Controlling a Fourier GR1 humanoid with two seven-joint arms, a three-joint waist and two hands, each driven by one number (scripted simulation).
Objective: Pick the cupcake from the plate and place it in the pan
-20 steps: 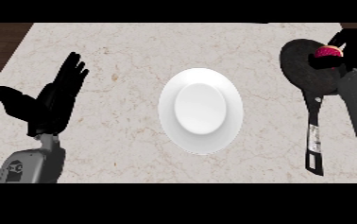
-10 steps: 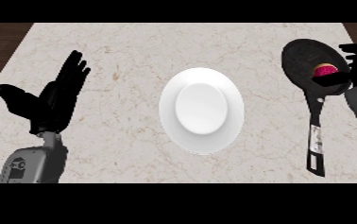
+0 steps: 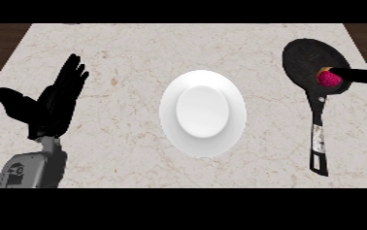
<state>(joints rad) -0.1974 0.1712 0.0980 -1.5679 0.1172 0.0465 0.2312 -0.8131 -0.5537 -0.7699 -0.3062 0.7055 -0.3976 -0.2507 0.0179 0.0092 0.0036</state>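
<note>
The cupcake, pink-topped with a tan base, sits inside the black pan at the right of the counter. My right hand shows only as a straight black finger coming in from the right edge, its tip touching the cupcake's upper side; nothing curls round the cupcake. The white plate lies in the middle of the counter with nothing on it. At the far left my left hand rests open, fingers up.
The pan's handle runs down toward the counter's front edge. Beyond the marble counter top, dark wood shows at the upper corners.
My right hand has pulled back toward the right edge, so only a finger still shows. The cupcake has come down from the pan's upper right to rest in the pan. The left hand has stayed put.
</note>
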